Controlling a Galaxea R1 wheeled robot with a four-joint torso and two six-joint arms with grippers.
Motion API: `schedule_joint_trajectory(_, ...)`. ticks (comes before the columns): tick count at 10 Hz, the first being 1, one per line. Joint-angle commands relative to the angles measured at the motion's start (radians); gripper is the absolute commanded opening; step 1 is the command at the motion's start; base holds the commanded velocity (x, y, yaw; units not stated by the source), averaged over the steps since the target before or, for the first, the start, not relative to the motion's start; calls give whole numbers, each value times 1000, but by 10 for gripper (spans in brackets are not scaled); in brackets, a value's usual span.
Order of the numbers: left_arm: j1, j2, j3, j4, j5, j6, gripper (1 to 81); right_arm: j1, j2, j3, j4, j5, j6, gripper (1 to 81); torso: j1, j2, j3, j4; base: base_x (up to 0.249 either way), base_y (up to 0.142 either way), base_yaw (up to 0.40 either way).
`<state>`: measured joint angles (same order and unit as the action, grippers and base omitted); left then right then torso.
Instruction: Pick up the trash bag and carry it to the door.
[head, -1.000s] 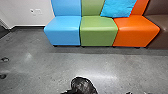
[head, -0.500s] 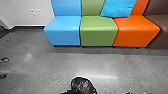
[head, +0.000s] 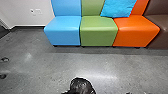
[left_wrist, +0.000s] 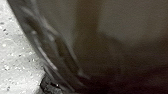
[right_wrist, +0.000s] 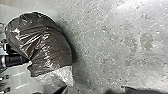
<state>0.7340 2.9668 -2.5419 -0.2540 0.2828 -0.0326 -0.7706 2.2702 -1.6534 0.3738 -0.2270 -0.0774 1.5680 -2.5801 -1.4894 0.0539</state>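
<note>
L gripper (right_wrist: 28, 60) looks clamped on the gathered plastic of the trash bag (right_wrist: 47, 45), judging by folds fanning out from its tip; R gripper: can't tell if apart or together. Bag is close in front of the robot, at the near edge of the head view, over the floor (head: 50, 67); can't tell if its underside touches. Handling, my guess: soft, thin film, slick & shiny, prob. light to mod. wt, contents unknown, so it'll sag & swing w/ any quick turn. Best hold = the bunched part, several folds deep; a pinch on one taut layer could slip or tear. Pale see-through plastic (right_wrist: 60, 75) adjoins the dark film, weak spot for a grab IMO. Across the way: blue seat (head: 62, 31), green seat (head: 98, 31), orange seat (head: 136, 31) & brown seat (head: 158, 32) in a row, blue cushion (head: 118, 8) on top; they'd block straight ahead. Small black items (head: 4, 59) at L edge of head view, poss. snag if veering that way. Wall w/ outlet (head: 38, 11) far L.
</note>
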Motion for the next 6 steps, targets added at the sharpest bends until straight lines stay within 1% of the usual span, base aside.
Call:
schedule_joint_trajectory(1,-86,-7,-1,-1,64,-9,10,75,-35,21,27,-61,-1,811,0,0,0,0,0,0,0)
schedule_joint_trajectory(5,-78,-11,-1,-1,67,-7,10,70,-33,21,27,-61,1,811,0,0,0,0,0,0,0)
schedule_joint_trajectory(6,-78,-12,-1,-1,72,-7,10,70,-32,21,27,-61,1,811,-64,100,0,0,0,0,0)
